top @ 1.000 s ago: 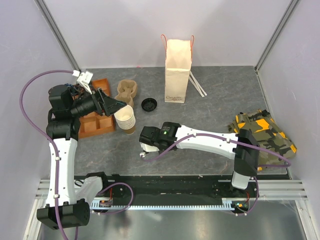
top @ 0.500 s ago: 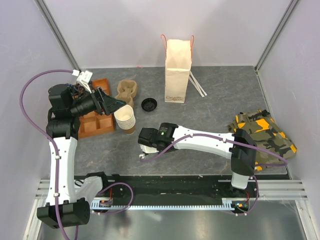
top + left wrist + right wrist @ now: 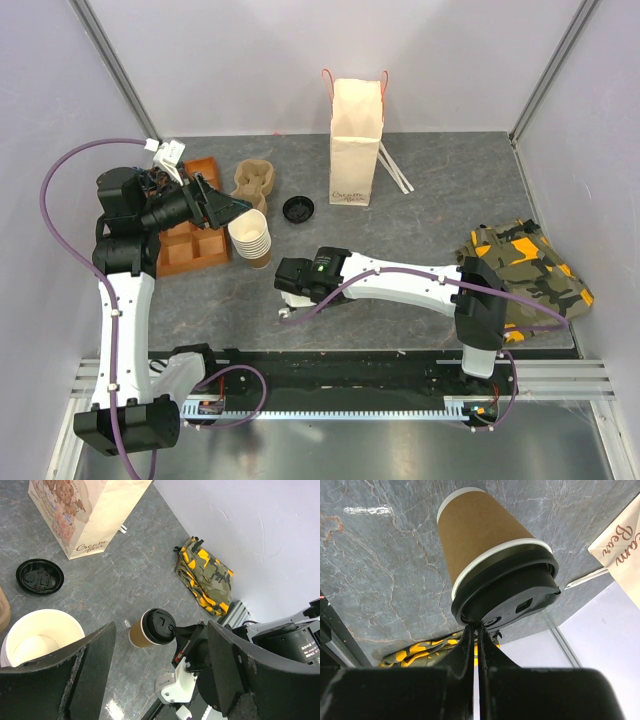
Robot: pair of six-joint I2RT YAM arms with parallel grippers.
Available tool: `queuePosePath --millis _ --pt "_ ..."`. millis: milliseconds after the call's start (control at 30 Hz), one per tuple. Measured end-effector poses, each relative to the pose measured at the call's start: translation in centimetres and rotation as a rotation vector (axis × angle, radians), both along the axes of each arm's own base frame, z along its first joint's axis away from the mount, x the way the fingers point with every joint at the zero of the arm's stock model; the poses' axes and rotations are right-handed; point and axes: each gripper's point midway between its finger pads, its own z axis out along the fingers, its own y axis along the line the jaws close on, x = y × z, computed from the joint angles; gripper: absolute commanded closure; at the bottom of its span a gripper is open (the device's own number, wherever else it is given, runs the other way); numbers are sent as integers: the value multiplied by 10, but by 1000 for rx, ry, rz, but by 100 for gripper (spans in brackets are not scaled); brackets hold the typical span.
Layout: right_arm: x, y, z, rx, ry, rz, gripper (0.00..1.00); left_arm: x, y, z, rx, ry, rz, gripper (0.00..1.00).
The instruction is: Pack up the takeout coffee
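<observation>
The takeout coffee [image 3: 490, 560], a brown paper cup with a black lid, also shows in the left wrist view [image 3: 152, 628]. It leans over the grey table. My right gripper [image 3: 477, 626] is shut, its two fingertips pinched on the rim of the cup's lid. In the top view the right gripper [image 3: 300, 278] covers the cup. My left gripper [image 3: 160, 675] is open and empty, held high above the stack of lidless cups [image 3: 40, 635], left of the coffee. The paper bag [image 3: 355, 140] stands upright at the back.
A loose black lid [image 3: 298, 209] lies between the cup stack [image 3: 250, 238] and the bag. An orange tray [image 3: 190, 225] and a cardboard cup carrier [image 3: 254, 180] sit at the left. A camouflage cloth [image 3: 525, 265] lies at the right edge. White sticks [image 3: 395, 170] lie by the bag.
My right gripper has shifted slightly to the left with the cup. The left arm has not moved.
</observation>
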Motion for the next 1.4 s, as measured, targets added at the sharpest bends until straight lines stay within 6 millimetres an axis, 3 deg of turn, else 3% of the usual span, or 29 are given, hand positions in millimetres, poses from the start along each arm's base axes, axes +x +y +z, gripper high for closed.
queuePosePath --millis 167,567,800,1033,1133,1267,1400 --pt "1 2 3 9 -8 -4 87 0 0 0 -1 1 -2 19" --pt "1 4 -1 2 -1 -7 82 2 0 0 -1 2 -2 19" --pt "1 4 -4 -6 6 -7 63 2 0 1 -2 2 -4 19" --pt "0 6 -2 -2 12 -8 54 1 -1 1 -4 1 -12 19" --pt "1 10 5 15 6 -6 48 0 -2 2 -6 1 -19 18" --pt "4 24 27 78 -9 -1 35 0 -2 5 -6 -7 -23 0" --pt "5 36 55 195 -13 -7 30 3 -2 19 4 -41 -30 0"
